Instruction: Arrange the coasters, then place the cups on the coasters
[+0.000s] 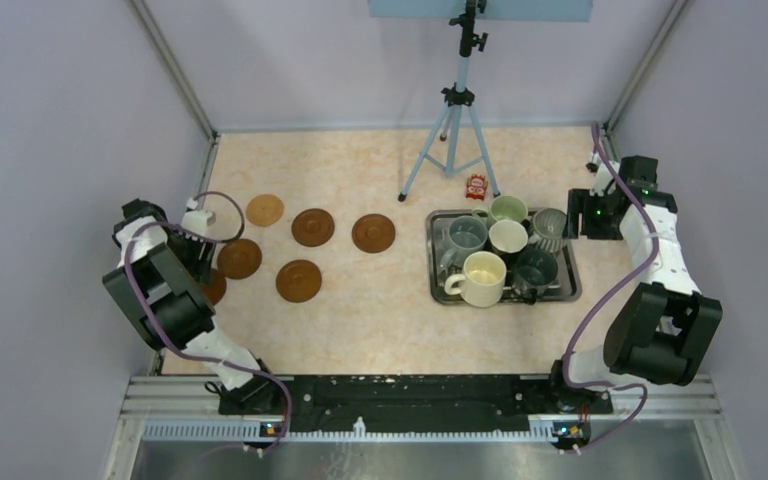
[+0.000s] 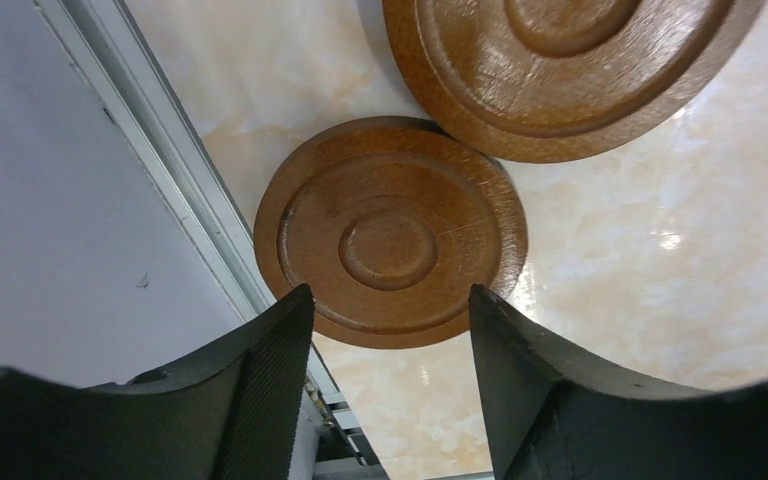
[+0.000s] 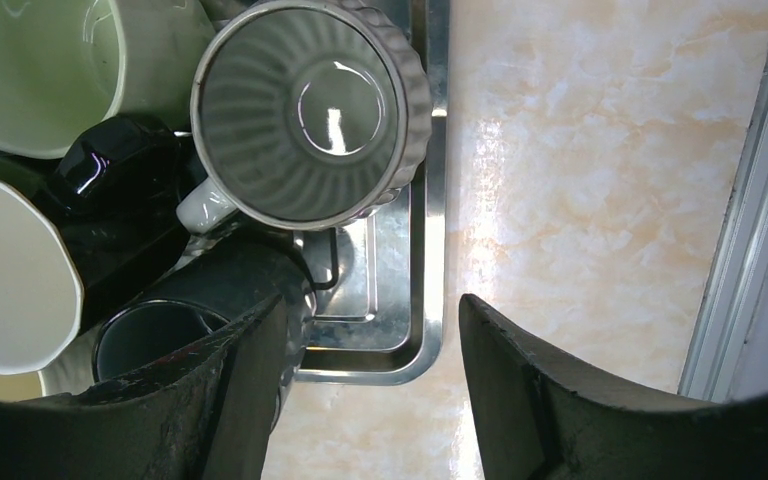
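Note:
Several reddish-brown coasters (image 1: pixel 313 227) lie spread over the left half of the table. One coaster (image 2: pixel 390 235) lies flat against the left wall rail, and a second coaster (image 2: pixel 560 70) partly overlaps its far edge. My left gripper (image 2: pixel 390 290) hangs open just above the near rim of the first one, with nothing between its fingers. The cups stand crowded in a steel tray (image 1: pixel 570 290): ribbed grey (image 3: pixel 310 110), pale green (image 1: pixel 508 209), cream (image 1: pixel 482 278), dark teal (image 1: pixel 535 267). My right gripper (image 3: pixel 371 300) is open by the tray's right edge, beside the ribbed grey cup.
A tripod (image 1: pixel 455 110) stands at the back centre, with a small red object (image 1: pixel 476 186) by its foot. Walls close in on both sides, and a metal rail (image 2: pixel 170 180) runs along the left wall next to the coasters.

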Available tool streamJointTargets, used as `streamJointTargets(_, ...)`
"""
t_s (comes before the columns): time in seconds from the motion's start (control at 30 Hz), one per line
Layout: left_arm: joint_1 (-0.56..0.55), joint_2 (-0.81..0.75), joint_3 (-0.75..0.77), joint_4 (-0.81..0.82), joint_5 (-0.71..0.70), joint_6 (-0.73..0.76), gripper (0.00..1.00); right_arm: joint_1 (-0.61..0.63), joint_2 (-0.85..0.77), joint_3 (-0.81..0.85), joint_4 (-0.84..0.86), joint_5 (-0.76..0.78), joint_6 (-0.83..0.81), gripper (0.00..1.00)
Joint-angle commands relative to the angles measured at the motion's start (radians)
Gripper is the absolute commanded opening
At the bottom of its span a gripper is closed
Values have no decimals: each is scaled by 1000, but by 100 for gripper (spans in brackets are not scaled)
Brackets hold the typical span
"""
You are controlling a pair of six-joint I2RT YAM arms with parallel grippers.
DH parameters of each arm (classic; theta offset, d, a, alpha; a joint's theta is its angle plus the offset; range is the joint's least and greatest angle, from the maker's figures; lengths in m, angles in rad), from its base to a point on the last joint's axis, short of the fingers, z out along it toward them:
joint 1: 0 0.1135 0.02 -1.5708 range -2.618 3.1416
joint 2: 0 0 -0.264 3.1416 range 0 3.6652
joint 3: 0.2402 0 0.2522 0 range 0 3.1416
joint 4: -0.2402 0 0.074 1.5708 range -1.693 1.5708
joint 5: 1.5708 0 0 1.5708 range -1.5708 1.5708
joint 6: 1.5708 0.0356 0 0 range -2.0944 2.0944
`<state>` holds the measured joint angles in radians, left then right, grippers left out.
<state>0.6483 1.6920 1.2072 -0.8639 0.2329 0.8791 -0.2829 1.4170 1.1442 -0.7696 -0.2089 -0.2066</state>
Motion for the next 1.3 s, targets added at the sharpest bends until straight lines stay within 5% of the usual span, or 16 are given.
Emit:
streamJointTargets(0.0, 11, 8, -53, 80, -36, 52, 63, -9, 2, 6, 22, -17, 3, 63)
streamJointTargets(0.37, 12, -46, -249, 169, -117, 197, 50, -8, 1, 12, 17, -6, -8, 63)
streamJointTargets(0.83, -8, -187, -484, -88, -133, 525, 43, -8, 6, 3, 16, -14, -7, 63)
streamJointTargets(1.03, -116, -284, -607, -118, -125, 540, 45, -9, 0, -6, 22, -11, 1, 63)
streamJointTargets(1.27, -383, -346, -671, -92, -34, 397, 47, -7, -6, -23, 26, -6, 3, 63)
